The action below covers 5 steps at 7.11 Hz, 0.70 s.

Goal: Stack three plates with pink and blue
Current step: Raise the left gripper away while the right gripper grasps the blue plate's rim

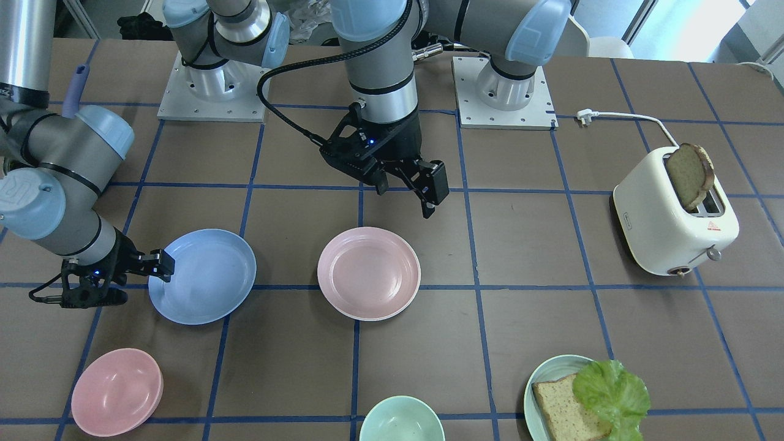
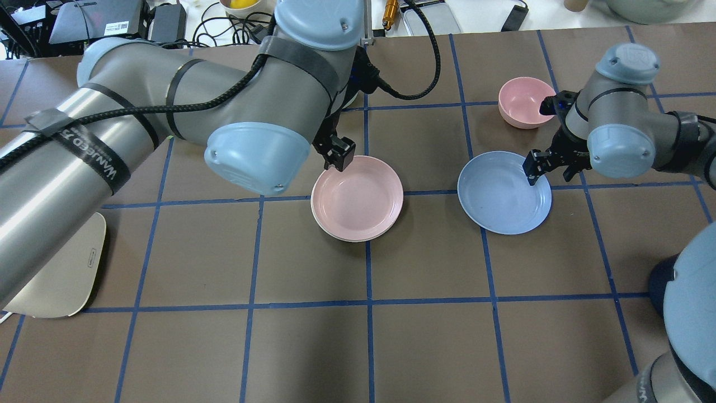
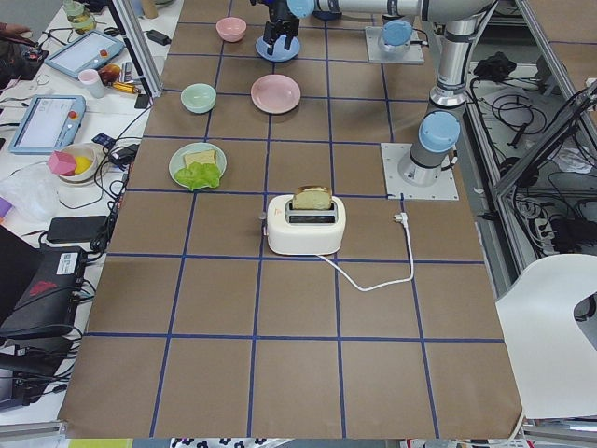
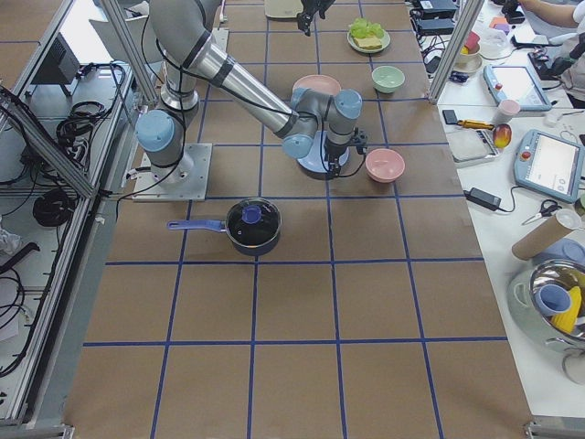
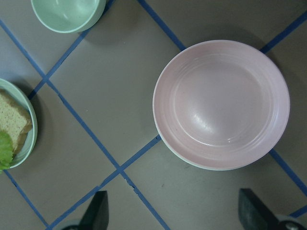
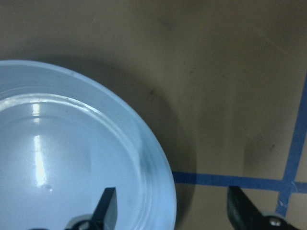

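Observation:
The pale pink plate [image 1: 369, 272] sits at the table's middle. The light blue plate [image 1: 202, 275] lies apart from it on the table. My left gripper [image 1: 407, 196] is open and empty, hovering above the table just on the robot's side of the pink plate [image 5: 221, 103]. My right gripper [image 1: 162, 263] is open at the blue plate's rim [image 6: 158, 158]. One of its fingers [image 6: 108, 208] is over the plate, the other outside it.
A small pink bowl [image 1: 116, 392] stands near the blue plate. A mint bowl [image 1: 401, 419] and a teal plate with bread and lettuce [image 1: 588, 398] are at the operators' edge. A white toaster [image 1: 674, 214] with bread stands on my left side. A dark pot [image 4: 253, 224] sits on my right.

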Tool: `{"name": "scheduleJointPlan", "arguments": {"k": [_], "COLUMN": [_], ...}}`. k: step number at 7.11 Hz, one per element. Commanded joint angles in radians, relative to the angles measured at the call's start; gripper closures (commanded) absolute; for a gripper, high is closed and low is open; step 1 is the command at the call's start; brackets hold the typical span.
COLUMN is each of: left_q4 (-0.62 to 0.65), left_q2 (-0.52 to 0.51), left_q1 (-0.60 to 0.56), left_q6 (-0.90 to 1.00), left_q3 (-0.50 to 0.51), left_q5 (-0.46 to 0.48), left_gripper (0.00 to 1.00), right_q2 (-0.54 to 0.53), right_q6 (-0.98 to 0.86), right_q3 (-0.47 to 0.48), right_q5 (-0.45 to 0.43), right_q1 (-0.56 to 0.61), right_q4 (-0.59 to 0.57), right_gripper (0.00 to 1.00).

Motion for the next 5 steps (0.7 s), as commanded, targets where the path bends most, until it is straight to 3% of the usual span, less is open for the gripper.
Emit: {"name": "scheduleJointPlan", "arguments": {"k": [1,2,4,5], "left_q4": [-0.074,-0.100,-0.159,-0.202], "left_q2": [0.061,0.094,0.146,0.175], "left_q1": [0.093,0.142,0.230,0.286], "left_q6": [0.023,0.023,0.025,0.025], "left_q3": [-0.007,-0.006,-0.007,-0.007], "left_q5": [-0.042,-0.067,-0.104,-0.137], "left_gripper": [0.05,0.04,0.04,0.03], "right_q2": [0.012,0.012,-0.005,-0.020], "right_q6": [-0.005,-0.008,-0.002,-0.004], "right_q3": [0.001,0.003,-0.014,-0.044], "right_q5": [0.000,0.000,0.008,0.073], "right_q1": [-0.001,-0.001,-0.001,-0.002], "right_q4": [-0.016,-0.016,0.001,0.039], "right_gripper": [0.82,0.97,1.00,1.00]}}
